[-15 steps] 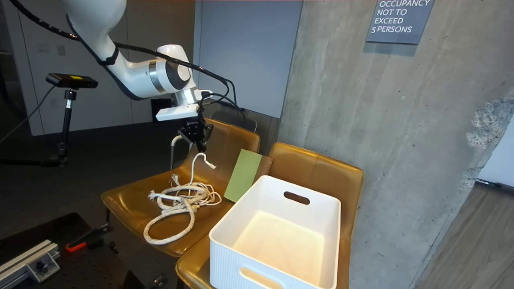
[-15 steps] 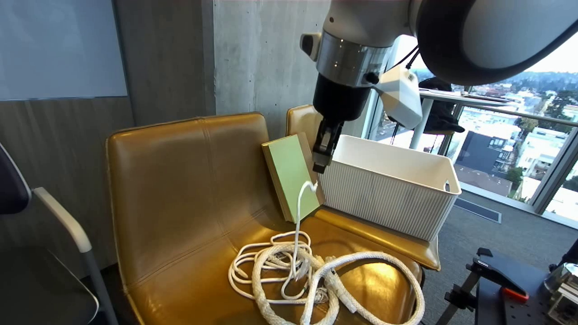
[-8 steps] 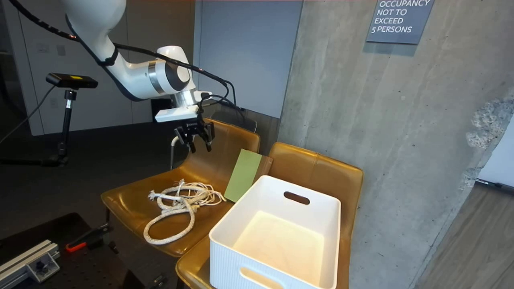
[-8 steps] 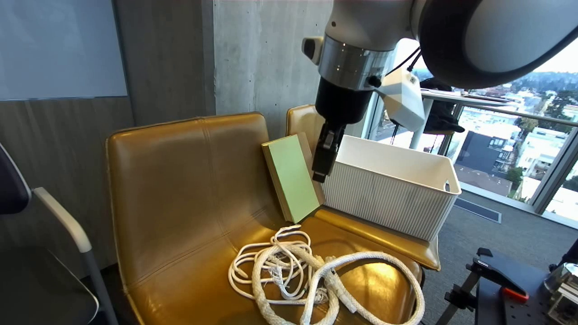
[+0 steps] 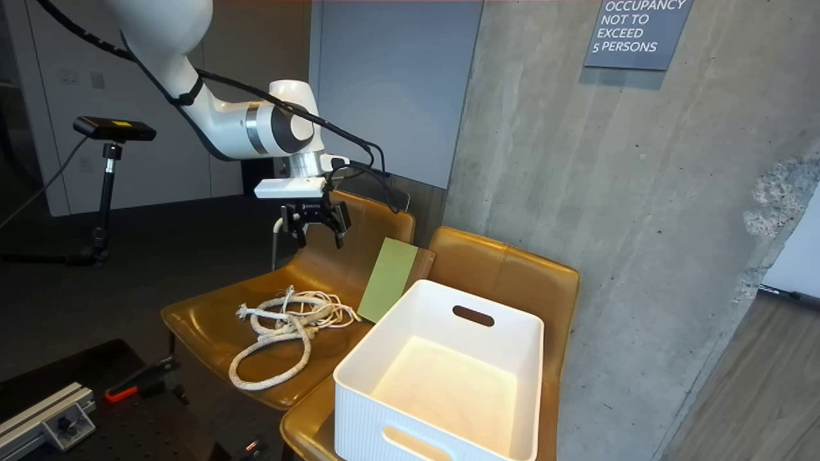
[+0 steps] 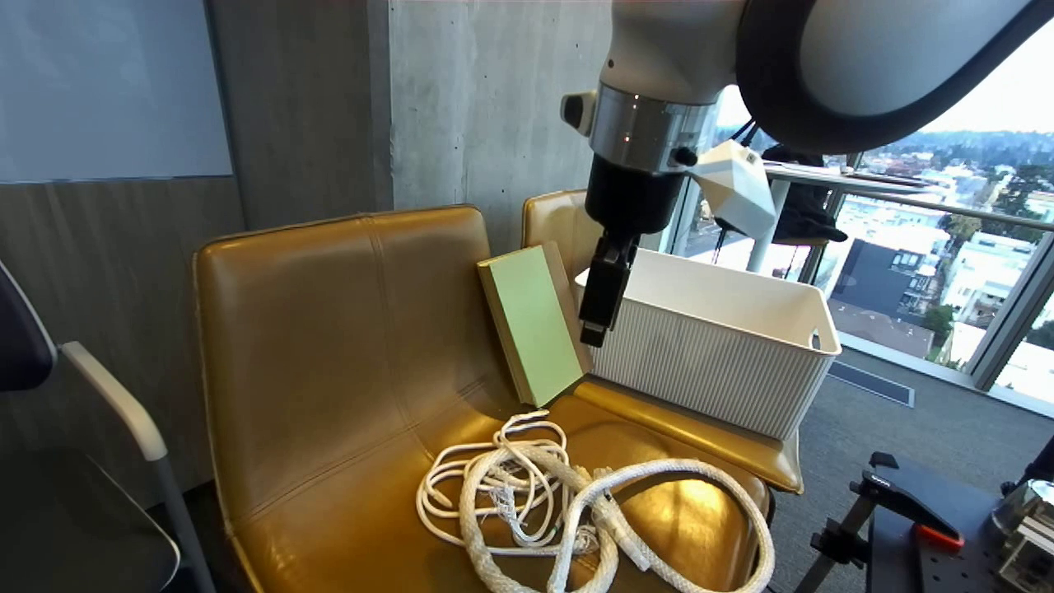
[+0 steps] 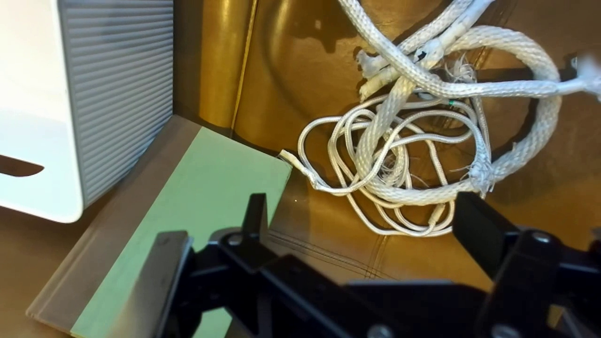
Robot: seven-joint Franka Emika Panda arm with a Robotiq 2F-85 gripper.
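White cord (image 7: 338, 190): let go within the last second; its tip has dropped to the seat of the tan leather chair (image 6: 354, 527), just beside the green book (image 6: 531, 325)
End effector (image 5: 320, 242): spread wide now, well above, pinching nothing
Thick rope (image 6: 683, 469): unmoved, tangled with the cord
My lift: over, I judge

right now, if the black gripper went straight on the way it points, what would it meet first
Probably the tangled white braided rope lying on the brown leather chair seat; the open gripper points down toward it from above, though depth is hard to judge.
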